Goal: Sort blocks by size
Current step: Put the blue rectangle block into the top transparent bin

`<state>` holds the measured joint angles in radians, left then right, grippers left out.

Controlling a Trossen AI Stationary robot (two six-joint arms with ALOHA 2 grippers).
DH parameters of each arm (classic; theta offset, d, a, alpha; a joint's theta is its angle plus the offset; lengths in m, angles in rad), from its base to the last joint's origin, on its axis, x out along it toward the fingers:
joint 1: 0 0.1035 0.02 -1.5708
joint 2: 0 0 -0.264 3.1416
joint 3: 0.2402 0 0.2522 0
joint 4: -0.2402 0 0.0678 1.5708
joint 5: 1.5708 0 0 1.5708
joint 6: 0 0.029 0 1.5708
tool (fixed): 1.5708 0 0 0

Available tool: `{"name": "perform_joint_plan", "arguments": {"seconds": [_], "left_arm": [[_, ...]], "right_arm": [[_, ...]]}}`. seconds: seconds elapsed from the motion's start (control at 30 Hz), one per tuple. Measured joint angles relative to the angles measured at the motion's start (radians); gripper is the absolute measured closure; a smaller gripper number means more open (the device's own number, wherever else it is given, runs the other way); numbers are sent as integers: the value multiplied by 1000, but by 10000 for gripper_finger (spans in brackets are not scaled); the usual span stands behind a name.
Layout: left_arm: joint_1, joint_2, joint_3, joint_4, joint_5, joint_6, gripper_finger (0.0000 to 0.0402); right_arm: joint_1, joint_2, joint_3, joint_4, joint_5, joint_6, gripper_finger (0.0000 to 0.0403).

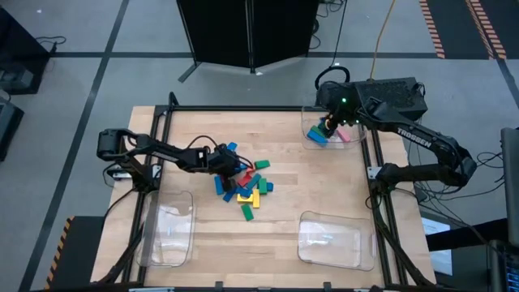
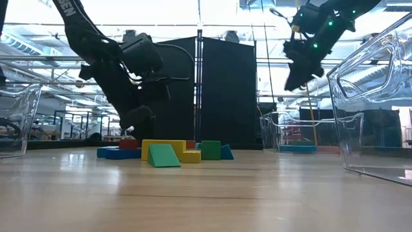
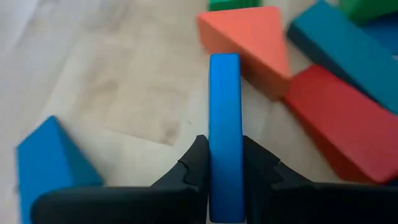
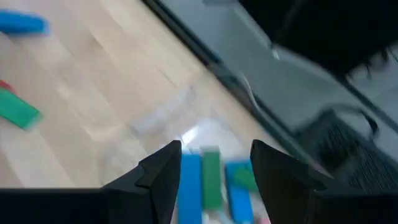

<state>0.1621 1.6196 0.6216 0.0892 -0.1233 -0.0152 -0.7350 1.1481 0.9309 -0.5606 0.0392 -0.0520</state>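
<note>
A pile of blocks (image 1: 246,185) in blue, green, red and yellow lies mid-table. My left gripper (image 1: 231,162) is at the pile's far-left side, shut on a thin blue block (image 3: 224,112) that stands on edge. An orange wedge (image 3: 249,37), a red block (image 3: 339,124) and a blue wedge (image 3: 50,155) lie around it. My right gripper (image 1: 328,130) hangs open above the clear tray (image 1: 309,122) at the far right. In that tray lie blue, green and pink blocks (image 4: 211,177). My left gripper pinches the thin blue block's two broad faces (image 3: 224,168) between its two fingers (image 3: 189,171), at the block's near end. The fingers slant down from the table's left and lie along the block. Whether the block is clear of the table cannot be told.
Two more clear trays stand at the near left (image 1: 166,231) and the near right (image 1: 332,239). A black frame rail (image 1: 243,109) runs around the wooden table. Bare wood lies between the pile and the trays.
</note>
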Motion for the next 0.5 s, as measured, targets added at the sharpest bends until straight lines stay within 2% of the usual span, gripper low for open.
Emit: {"name": "perform_joint_plan", "arguments": {"seconds": [0.23,0.5], "left_arm": [[43,0,49,-19,56,31,350],[71,0,56,-29,102,23,348]], "right_arm": [[25,0,-1,157,-169,-5,216],[33,0,-1,137,-172,-3,216]]}}
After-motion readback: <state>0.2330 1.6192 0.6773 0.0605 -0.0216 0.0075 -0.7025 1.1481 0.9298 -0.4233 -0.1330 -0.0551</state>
